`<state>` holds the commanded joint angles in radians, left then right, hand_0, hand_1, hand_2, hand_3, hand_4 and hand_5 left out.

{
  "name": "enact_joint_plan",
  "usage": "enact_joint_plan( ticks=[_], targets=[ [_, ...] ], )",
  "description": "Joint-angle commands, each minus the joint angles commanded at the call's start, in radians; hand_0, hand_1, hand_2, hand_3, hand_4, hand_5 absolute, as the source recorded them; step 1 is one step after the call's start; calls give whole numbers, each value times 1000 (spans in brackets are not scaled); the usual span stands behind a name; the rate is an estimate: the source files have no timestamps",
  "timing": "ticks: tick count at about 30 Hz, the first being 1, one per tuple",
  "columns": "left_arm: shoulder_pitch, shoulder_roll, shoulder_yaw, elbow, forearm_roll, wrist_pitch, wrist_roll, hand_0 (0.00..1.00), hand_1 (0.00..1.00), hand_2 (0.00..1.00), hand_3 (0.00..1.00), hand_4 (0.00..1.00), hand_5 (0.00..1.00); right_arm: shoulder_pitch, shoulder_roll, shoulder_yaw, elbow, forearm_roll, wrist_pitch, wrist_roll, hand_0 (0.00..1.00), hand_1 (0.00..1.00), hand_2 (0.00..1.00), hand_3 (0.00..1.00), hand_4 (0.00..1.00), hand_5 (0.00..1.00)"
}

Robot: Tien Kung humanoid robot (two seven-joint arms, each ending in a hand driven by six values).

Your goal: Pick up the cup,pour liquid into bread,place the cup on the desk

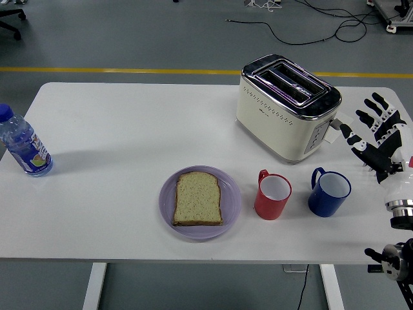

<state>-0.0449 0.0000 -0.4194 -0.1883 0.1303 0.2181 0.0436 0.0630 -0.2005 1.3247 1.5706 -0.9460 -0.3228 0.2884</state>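
At the right edge of the white table (129, 116), at about 3 o'clock from the table's centre, the robot's right hand (377, 139) hangs with all five fingers spread wide and nothing in its grasp. The left hand is not in view.

Two candidate cups stand side by side toward 5 o'clock: a blue mug (329, 192) nearest the hand, its handle turned to roughly 10 o'clock, and a red mug (271, 194) just to its left, its handle also toward 10 o'clock. The two are apart but close. The slice of bread (197, 199) lies flat on a lilac plate (232, 206) at 6 o'clock, beside the red mug. A cream toaster (287, 106) stands at 1 o'clock, directly behind both mugs. A water bottle (23, 145) stands far off at 9 o'clock.

Risks, as judged from this layout:
- The task names only "the cup"; a grasp on the wrong mug is possible.
- Both handles face away from the hand, so a body grasp is likely; a smooth wall may slip.
- A wide-open hand closing on the blue mug may knock the red one toward the plate.
- What either mug contains cannot be told; a careless tilt may spill short of the bread.
- A high carry path may clip the toaster's corner.
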Motion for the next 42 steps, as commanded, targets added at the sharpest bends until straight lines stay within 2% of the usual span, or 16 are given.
enact_joint_plan(
  ticks=[2, 3, 4, 9, 13, 18, 31, 33, 36, 42],
  targets=[
    [0, 0, 2, 0, 1, 0, 0, 631, 645, 658, 507, 234, 846, -7, 3, 37, 25, 91, 67, -72, 749, 649, 691, 654, 688, 151],
    [0, 0, 2, 0, 1, 0, 0, 631, 645, 658, 507, 234, 846, -7, 3, 43, 28, 130, 84, -91, 749, 649, 691, 654, 688, 151],
    [-1, 0, 3, 0, 1, 0, 0, 633, 645, 658, 507, 233, 846, -10, 7, 63, 31, 175, 111, -123, 746, 648, 693, 649, 668, 236],
    [-1, 0, 3, 0, 1, 0, 0, 633, 645, 658, 507, 233, 846, -21, 21, 153, 15, 369, 223, -271, 746, 648, 693, 649, 668, 236],
    [-2, 0, 1, 0, 1, 0, 0, 632, 645, 659, 508, 233, 844, -27, 26, 205, 0, 394, 274, -337, 741, 641, 687, 642, 661, 250],
    [-1, 0, 3, -1, 0, 0, 0, 633, 645, 659, 508, 233, 845, -26, 30, 232, -14, 364, 281, -347, 738, 640, 686, 637, 657, 270],
    [0, 0, 7, -1, -3, 0, 0, 633, 645, 660, 510, 234, 845, -27, 31, 243, -57, 282, 258, -343, 731, 629, 679, 635, 650, 252],
    [0, 0, 9, -1, -4, 0, 1, 633, 645, 660, 510, 234, 845, -26, 32, 243, -60, 267, 245, -347, 731, 629, 679, 635, 650, 252],
    [1, 0, 9, -1, -4, 0, 1, 634, 645, 659, 510, 234, 845, -27, 35, 242, -66, 263, 199, -356, 722, 625, 675, 632, 645, 245],
    [3, 0, 13, -1, -3, 0, 2, 633, 645, 661, 510, 233, 845, -34, 37, 245, -65, 274, 188, -350, 715, 620, 671, 627, 646, 254]
  ],
)
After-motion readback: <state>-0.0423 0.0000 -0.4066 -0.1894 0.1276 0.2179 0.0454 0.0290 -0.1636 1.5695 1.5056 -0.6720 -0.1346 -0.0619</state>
